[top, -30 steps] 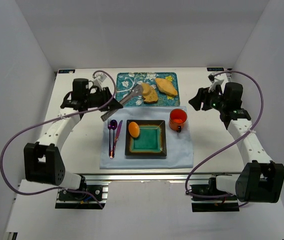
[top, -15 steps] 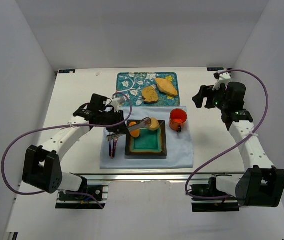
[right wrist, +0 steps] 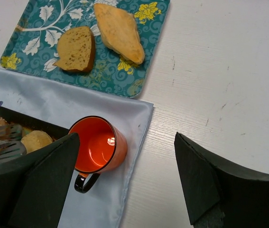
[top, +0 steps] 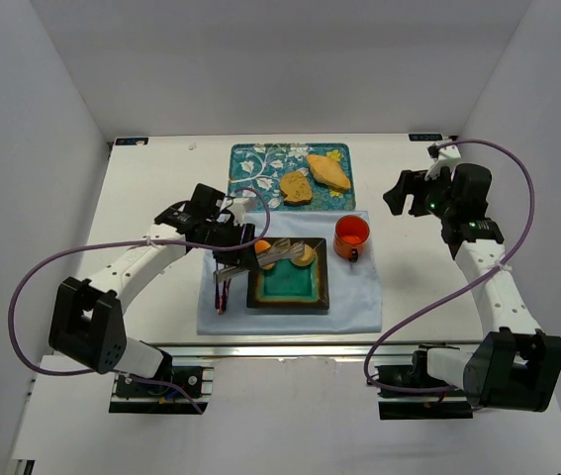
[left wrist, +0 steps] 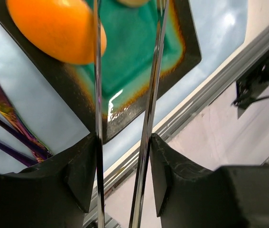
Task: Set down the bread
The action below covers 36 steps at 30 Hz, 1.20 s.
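My left gripper (top: 233, 259) is part open, holding metal tongs (top: 278, 251) that reach over the green square plate (top: 288, 291). The tong tips are at a small round tan bun (top: 306, 256) on the plate's far right corner; I cannot tell if they still pinch it. A glossy orange roll (top: 261, 247) lies on the plate's far left corner. In the left wrist view the gripper (left wrist: 123, 145) holds the tong arms (left wrist: 97, 71) beside the roll (left wrist: 53, 26). A toast slice (right wrist: 76, 48) and a flat tan bread piece (right wrist: 119, 32) lie on the patterned tray (right wrist: 34, 19). My right gripper (right wrist: 125, 183) is open and empty above the table by the mug.
An orange mug (top: 351, 236) stands on the blue cloth (top: 354, 302) right of the plate. Purple cutlery (top: 222, 287) lies left of the plate. The tray (top: 250, 163) sits behind the cloth. White walls close in the table.
My left arm has swung from the tray down to the plate, carrying the tan bun in the tongs. The right arm has barely moved.
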Each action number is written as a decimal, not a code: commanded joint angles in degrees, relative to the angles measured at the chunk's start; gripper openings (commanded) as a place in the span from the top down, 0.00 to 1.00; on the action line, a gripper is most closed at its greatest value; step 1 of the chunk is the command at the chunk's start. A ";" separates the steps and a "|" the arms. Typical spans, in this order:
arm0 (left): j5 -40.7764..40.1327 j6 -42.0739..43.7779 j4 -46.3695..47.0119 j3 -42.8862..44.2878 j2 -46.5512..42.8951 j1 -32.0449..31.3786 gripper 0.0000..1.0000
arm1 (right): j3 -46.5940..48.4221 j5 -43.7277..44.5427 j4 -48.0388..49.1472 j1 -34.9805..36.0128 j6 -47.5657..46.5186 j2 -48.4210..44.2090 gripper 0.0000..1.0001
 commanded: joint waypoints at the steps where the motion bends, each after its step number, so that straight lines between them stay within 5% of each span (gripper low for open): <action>1: -2.59 -2.32 1.20 4.82 -3.22 0.03 0.44 | -0.62 -1.68 0.43 -0.24 -0.36 -2.11 0.14; 12: -2.33 -13.39 12.61 11.24 0.46 5.47 0.47 | -2.11 -2.47 1.05 -0.33 -0.01 -3.52 0.13; 18: -3.56 -20.16 17.11 20.09 13.19 10.14 0.47 | -3.25 -3.00 2.10 -0.33 0.61 -4.13 0.13; 24: -5.05 -19.91 11.49 35.47 28.67 10.49 0.47 | -4.13 -3.17 3.07 -0.33 1.14 -4.84 0.13; 36: 2.31 -19.29 14.21 35.95 34.57 10.76 0.47 | -5.10 -2.47 3.51 -0.33 0.96 -5.19 0.12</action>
